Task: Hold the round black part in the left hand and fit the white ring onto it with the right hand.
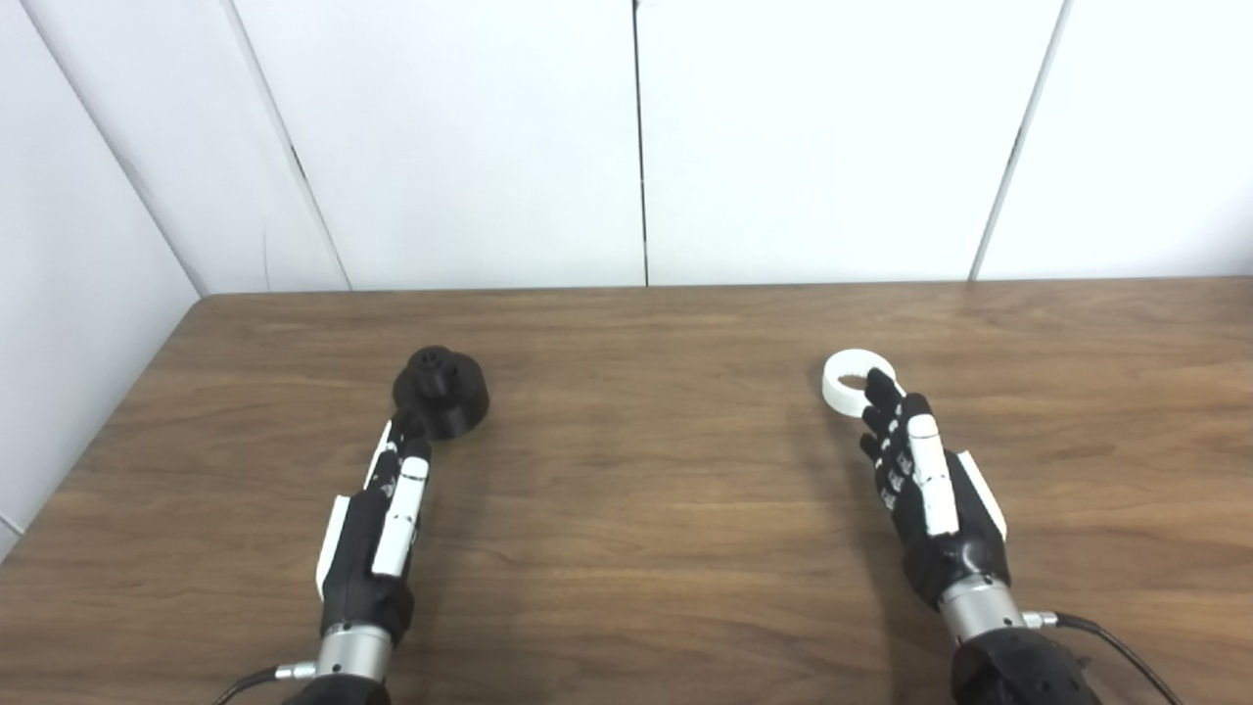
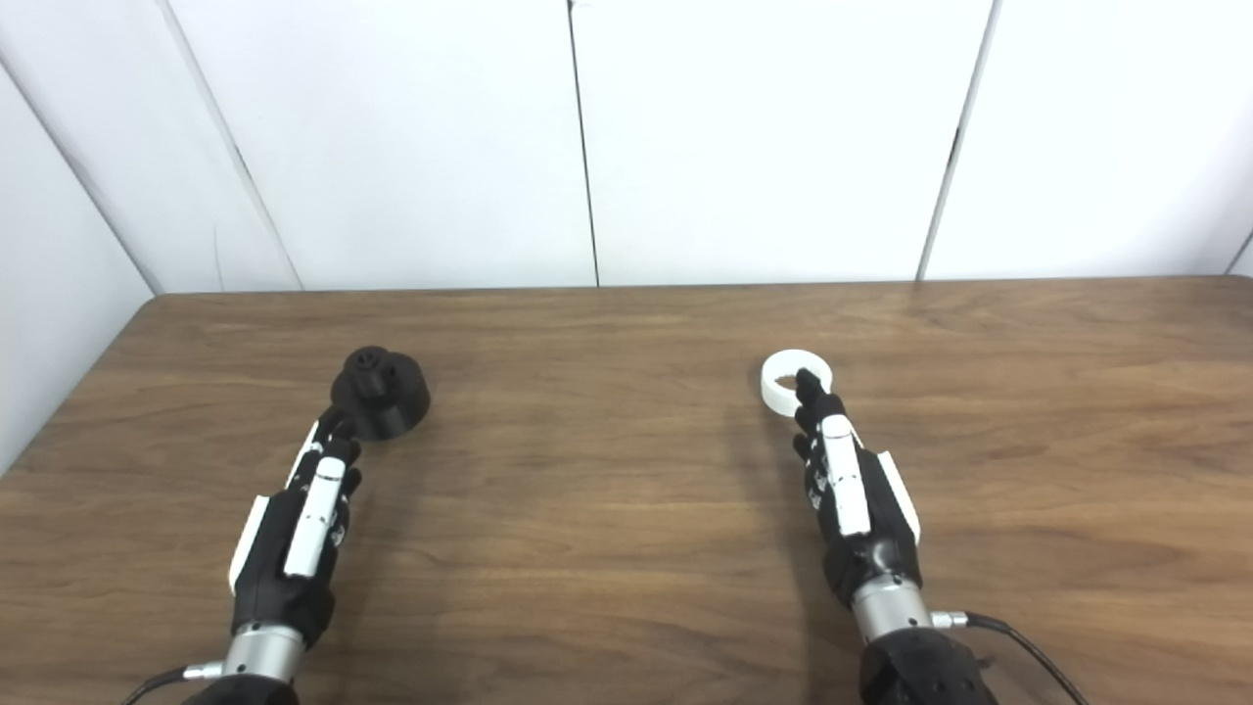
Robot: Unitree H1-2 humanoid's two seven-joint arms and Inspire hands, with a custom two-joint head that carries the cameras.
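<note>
Both hands (left hand [image 1: 377, 534], right hand [image 2: 852, 499]) reach black part [image 1: 442, 392], white ring [image 2: 795, 380].

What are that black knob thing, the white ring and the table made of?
The black part looks like matte plastic, possibly 3D-printed: dull, with no shine. The white ring seems to be matte plastic too, smooth and evenly white. The table shows brown wood grain with a soft sheen; whether it is solid wood or a printed laminate cannot be told.
</note>
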